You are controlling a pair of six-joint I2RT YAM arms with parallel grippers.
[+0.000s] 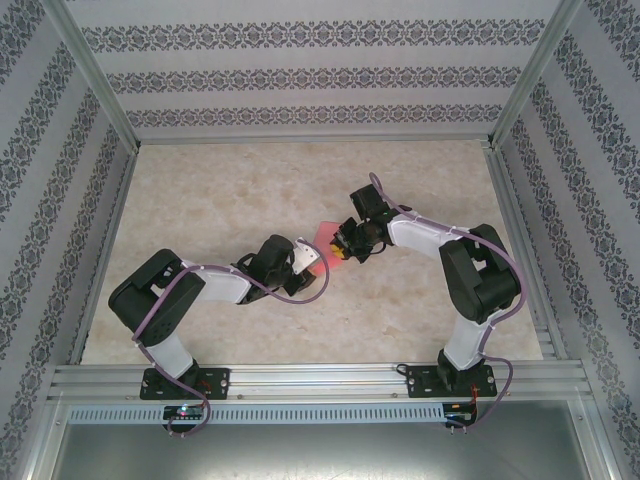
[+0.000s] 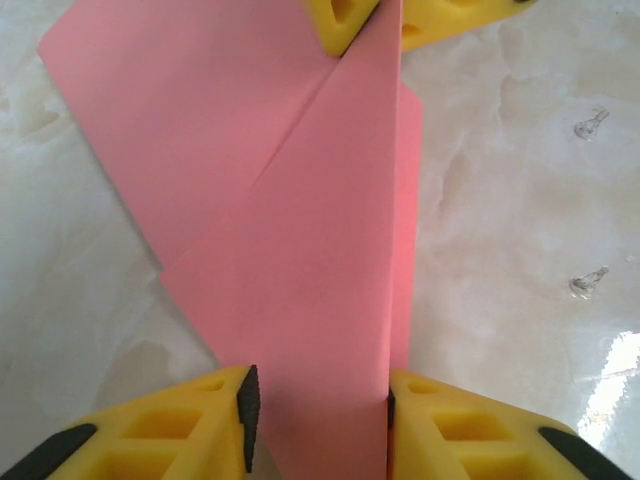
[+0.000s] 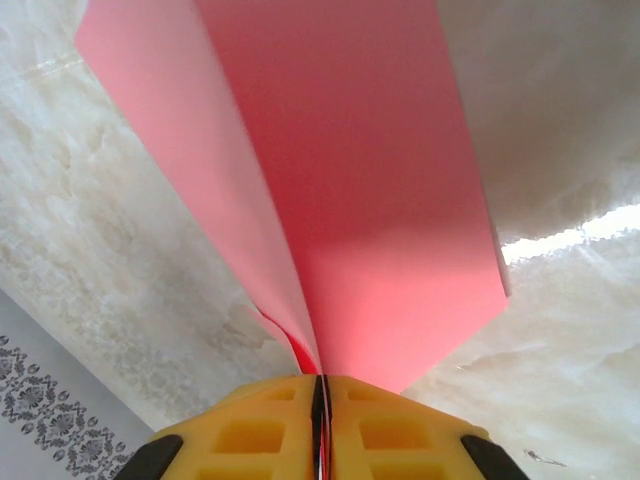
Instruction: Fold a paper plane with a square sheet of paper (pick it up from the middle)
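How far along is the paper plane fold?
Done: the pink sheet is picked up and already carries folds, with a diagonal crease and overlapping layers. In hand: the right gripper is shut on a folded edge, while the left gripper is open, a finger on either side of the other end. Left: no slim dart shape yet, so more folds likely remain.

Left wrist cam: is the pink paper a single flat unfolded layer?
No: the pink paper has a folded flap with a diagonal edge lying over another layer.
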